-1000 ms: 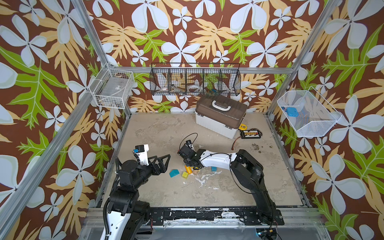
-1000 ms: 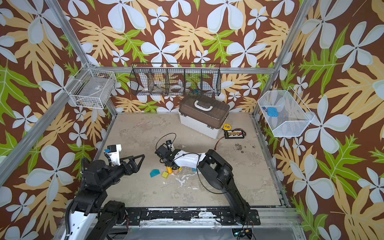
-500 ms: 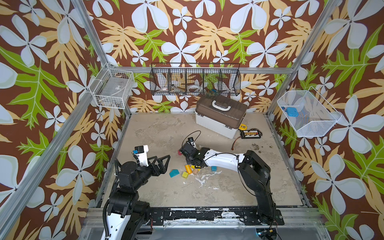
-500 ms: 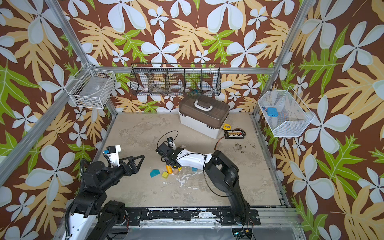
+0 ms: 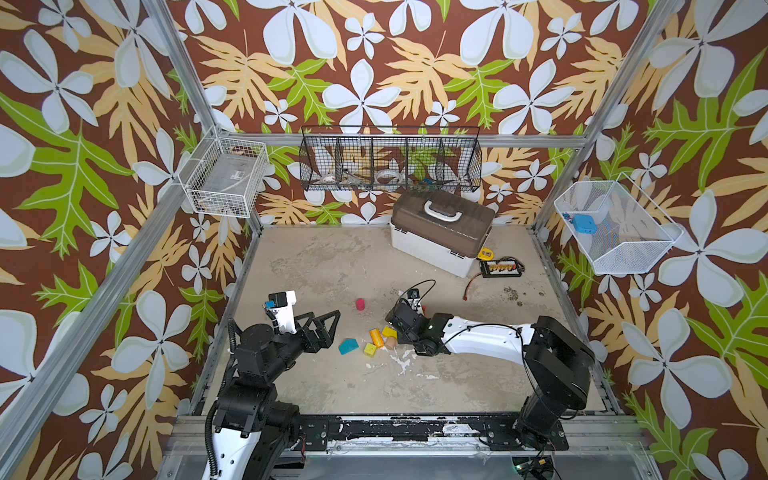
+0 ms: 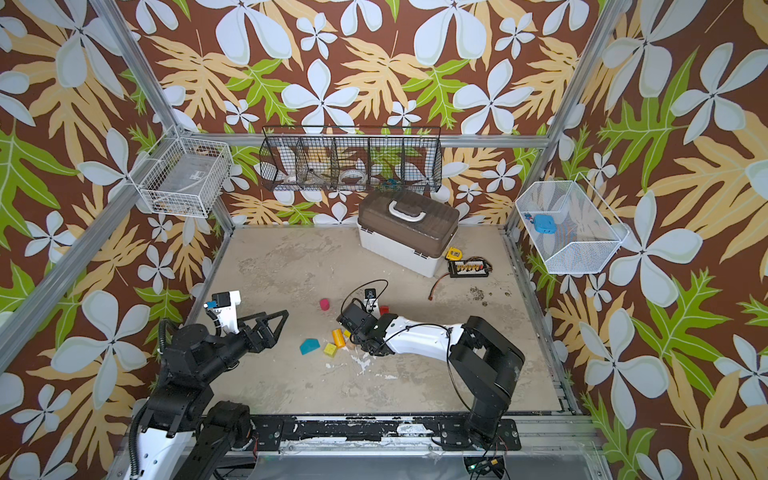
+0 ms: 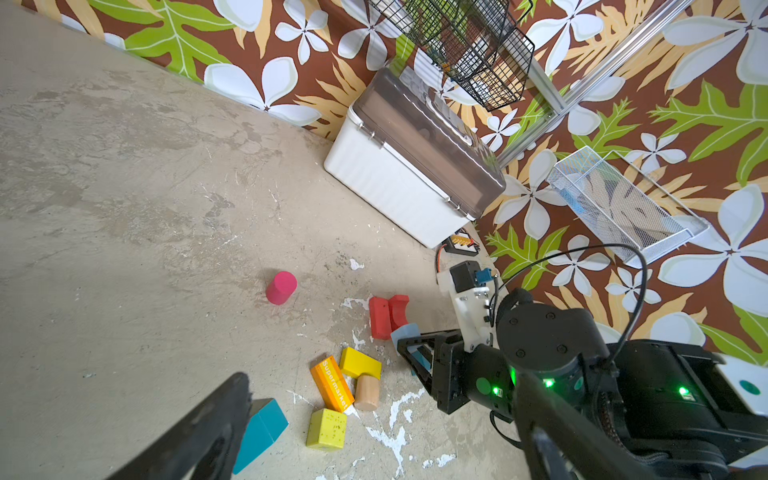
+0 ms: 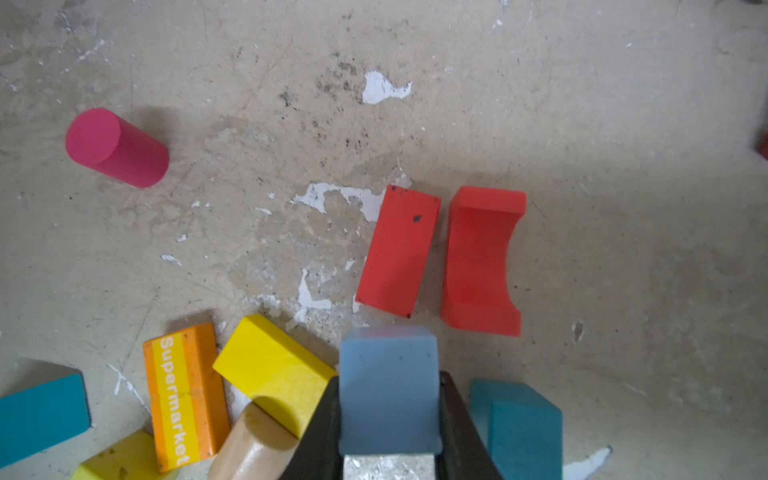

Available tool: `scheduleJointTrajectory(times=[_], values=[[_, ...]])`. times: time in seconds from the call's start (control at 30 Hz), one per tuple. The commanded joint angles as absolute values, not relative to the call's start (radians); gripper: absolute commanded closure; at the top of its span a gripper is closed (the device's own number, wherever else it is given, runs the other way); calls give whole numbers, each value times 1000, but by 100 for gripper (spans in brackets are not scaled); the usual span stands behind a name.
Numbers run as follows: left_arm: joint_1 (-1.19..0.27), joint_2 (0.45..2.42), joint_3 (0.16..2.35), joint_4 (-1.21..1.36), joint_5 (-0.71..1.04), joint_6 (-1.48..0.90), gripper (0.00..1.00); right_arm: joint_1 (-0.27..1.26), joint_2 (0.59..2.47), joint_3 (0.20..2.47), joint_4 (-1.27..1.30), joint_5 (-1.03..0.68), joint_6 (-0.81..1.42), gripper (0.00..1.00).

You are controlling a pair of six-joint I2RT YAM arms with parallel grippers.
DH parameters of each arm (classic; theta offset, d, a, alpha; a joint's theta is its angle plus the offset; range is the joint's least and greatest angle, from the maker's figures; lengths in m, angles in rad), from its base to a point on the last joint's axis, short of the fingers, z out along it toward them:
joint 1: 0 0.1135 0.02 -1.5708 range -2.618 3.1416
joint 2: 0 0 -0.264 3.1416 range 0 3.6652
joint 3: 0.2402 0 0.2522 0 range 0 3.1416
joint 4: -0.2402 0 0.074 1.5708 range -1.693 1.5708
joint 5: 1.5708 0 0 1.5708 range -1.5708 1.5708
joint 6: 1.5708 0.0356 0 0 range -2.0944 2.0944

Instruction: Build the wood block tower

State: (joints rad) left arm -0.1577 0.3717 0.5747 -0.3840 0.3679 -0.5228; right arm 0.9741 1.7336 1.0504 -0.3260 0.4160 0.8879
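**Containers**
- White case (image 5: 432, 253): ribbed plastic with a smoky brown lid, shut, and a white handle. Its contents are hidden. It stands at the back of the worn beige surface (image 5: 332, 257).
- Black wire basket (image 5: 390, 166): back wall, divided. The small items in it are too indistinct to name.
- White wire basket (image 5: 226, 183): left wall, holding one pale flat item.
- White mesh basket (image 5: 615, 245): right wall, holding one blue object (image 5: 584, 223).

**Wood blocks**
Matte painted pieces lie loose in one layer at mid-surface, between the arms:
- pink cylinder (image 5: 360, 304), upright and apart from the rest
- teal roof piece (image 5: 348, 346)
- yellow cube (image 5: 370, 349)
- orange bar (image 7: 332, 384), lettered "Supermarket"
- bare-wood cylinder (image 7: 367, 392), on its side
- yellow bar (image 7: 360, 363)
- red bar (image 8: 398, 251), just beside the red arch (image 8: 482, 259)
- second teal piece (image 8: 519, 424)

**Grippers**
- Right gripper (image 8: 389, 380): jaws clamped on the pale blue block (image 8: 388, 361).
- Left gripper (image 5: 332, 330): jaws wide and empty, near the teal roof piece.
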Motion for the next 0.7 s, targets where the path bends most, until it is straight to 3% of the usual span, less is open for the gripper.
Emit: scheduleJointTrajectory(times=[0.0,0.67], values=[[-158,367,574,-370,365,-524,0,980,1729,1037,-304,431,931,89],[-157,370,574,-373,358,-525,0,1012,1776,1003,-339,468,994,92]])
